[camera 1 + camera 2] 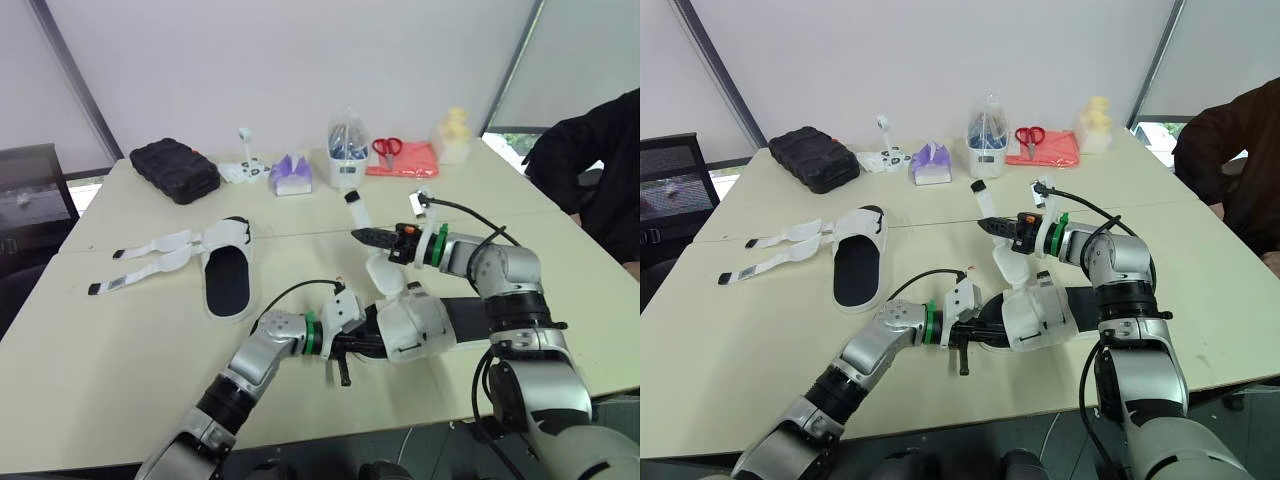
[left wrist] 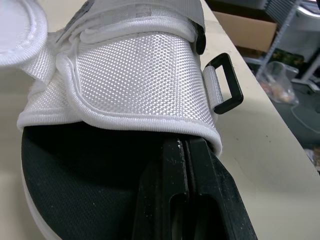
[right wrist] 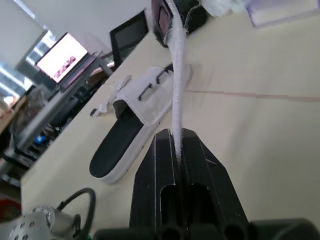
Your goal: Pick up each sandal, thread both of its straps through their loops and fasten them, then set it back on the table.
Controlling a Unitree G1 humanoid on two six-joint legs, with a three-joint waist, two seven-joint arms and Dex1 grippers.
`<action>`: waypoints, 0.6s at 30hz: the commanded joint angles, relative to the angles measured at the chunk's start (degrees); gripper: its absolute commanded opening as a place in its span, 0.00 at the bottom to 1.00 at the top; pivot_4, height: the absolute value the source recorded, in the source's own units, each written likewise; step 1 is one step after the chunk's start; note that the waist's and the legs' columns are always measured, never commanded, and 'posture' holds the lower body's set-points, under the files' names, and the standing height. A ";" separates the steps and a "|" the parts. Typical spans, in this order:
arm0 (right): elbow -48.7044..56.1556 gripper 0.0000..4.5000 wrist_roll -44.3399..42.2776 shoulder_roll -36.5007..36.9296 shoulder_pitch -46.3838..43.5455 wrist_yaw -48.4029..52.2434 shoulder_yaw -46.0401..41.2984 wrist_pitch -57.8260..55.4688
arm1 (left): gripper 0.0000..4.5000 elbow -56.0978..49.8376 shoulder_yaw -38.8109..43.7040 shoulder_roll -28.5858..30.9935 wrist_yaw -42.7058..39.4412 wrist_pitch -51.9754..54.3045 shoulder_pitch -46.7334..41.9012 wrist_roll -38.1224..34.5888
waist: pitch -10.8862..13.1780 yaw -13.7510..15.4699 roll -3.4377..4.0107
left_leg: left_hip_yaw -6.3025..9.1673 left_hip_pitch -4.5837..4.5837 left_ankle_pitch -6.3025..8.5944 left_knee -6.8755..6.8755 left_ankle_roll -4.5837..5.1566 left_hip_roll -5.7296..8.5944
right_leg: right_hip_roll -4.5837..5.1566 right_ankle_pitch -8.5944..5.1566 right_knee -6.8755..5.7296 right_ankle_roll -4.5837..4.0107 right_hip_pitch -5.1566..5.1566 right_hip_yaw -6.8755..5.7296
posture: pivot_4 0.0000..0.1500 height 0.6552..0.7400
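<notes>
While the left gripper sits nearest, its two black fingers are squeezed together. The tips are tucked under the white top of the near sandal. I think it is holding that shoe in place.

The near sandal lies on the table, close to the front edge. A black loop sticks out from the side of its white top. No strap goes through it yet.

At about twelve o'clock from the shoe, the right gripper is clamped tight on a white strap. It holds the strap up off the table, and the strap's end pokes out past the fingers.

To do this step well, I think the strap's end must go flat into the loop, with no twist. The loose end is long, so it may flop and miss. A slow move should help. The left gripper should keep the shoe from sliding while the strap is pulled.

Farther off, at ten o'clock, the other sandal lies flat. Its open straps point toward nine o'clock. It waits its turn.
</notes>
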State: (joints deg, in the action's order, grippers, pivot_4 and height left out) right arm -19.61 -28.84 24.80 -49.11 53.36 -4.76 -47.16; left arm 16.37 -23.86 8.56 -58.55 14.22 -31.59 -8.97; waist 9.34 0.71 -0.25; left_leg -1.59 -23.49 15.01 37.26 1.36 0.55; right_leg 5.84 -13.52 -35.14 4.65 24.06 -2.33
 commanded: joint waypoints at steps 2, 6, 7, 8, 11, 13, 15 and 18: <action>20.16 0.01 5.32 3.67 12.58 5.57 1.99 22.54 | 0.00 1.50 0.51 1.55 0.30 0.72 0.38 1.21 | 0.00 0.12 -0.02 | 0.01 -0.01 0.00 -0.01 0.00 0.00 | -0.02 0.00 0.05 0.02 -0.05 -0.01 | 1.00 1.00; 23.10 0.01 15.47 8.04 22.19 9.41 7.05 45.77 | 0.00 0.81 0.15 1.59 0.45 1.03 1.12 1.11 | 0.02 -0.33 -0.04 | -0.10 0.03 0.00 0.04 0.01 0.02 | -0.27 0.18 0.07 0.39 -0.08 0.01 | 1.00 1.00; 23.20 0.01 17.02 9.22 24.19 9.71 7.08 50.74 | 0.00 0.55 -0.07 1.39 0.58 1.21 1.41 1.05 | 0.03 -0.31 -0.06 | -0.11 0.08 0.00 0.13 0.02 0.01 | -0.33 0.19 0.04 0.42 -0.10 0.01 | 1.00 1.00; 23.09 0.01 18.16 9.97 25.40 9.66 7.13 54.37 | 0.00 0.37 -0.16 1.33 0.61 1.35 1.57 0.98 | 0.03 -0.23 -0.06 | -0.10 0.11 0.00 0.17 0.02 -0.03 | -0.38 0.19 0.04 0.41 -0.15 0.00 | 1.00 1.00; 17.58 0.01 24.43 12.25 24.67 7.25 6.97 70.61 | 0.00 -0.12 -0.49 0.93 0.79 1.79 1.87 0.88 | 0.04 -0.21 -0.07 | -0.08 0.17 0.00 0.27 0.02 -0.10 | -0.48 0.17 0.04 0.39 -0.26 0.00 | 1.00 1.00; 13.90 0.01 26.51 12.71 23.32 4.99 6.49 78.18 | 0.00 -0.32 -0.60 0.83 0.87 1.95 2.03 0.85 | 0.04 -0.15 -0.08 | -0.08 0.17 0.00 0.32 0.02 -0.10 | -0.49 0.16 0.04 0.38 -0.29 0.01 | 1.00 1.00; 10.25 0.01 28.04 14.41 22.61 4.99 7.19 85.72 | 0.00 -0.50 -0.64 0.83 0.86 2.08 2.10 0.80 | 0.05 -0.05 -0.09 | -0.08 0.17 -0.01 0.33 0.02 -0.11 | -0.49 0.17 0.04 0.39 -0.30 0.01 | 1.00 1.00; 5.33 0.01 28.32 17.13 22.33 4.62 7.01 96.46 | 0.00 -0.80 -0.67 1.01 0.70 2.23 2.27 0.80 | 0.06 0.14 -0.12 | -0.02 0.17 -0.01 0.33 0.02 -0.10 | -0.49 0.16 0.05 0.38 -0.36 0.00 | 1.00 1.00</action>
State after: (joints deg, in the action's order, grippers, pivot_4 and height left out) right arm -13.02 -0.31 40.37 -26.25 58.82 3.47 43.20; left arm 15.16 -23.46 8.92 -57.45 14.99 -30.28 -9.20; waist 9.40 0.85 -0.37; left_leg -1.60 -23.33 15.01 37.59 1.38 0.45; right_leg 5.36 -13.36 -35.08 5.03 23.68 -2.33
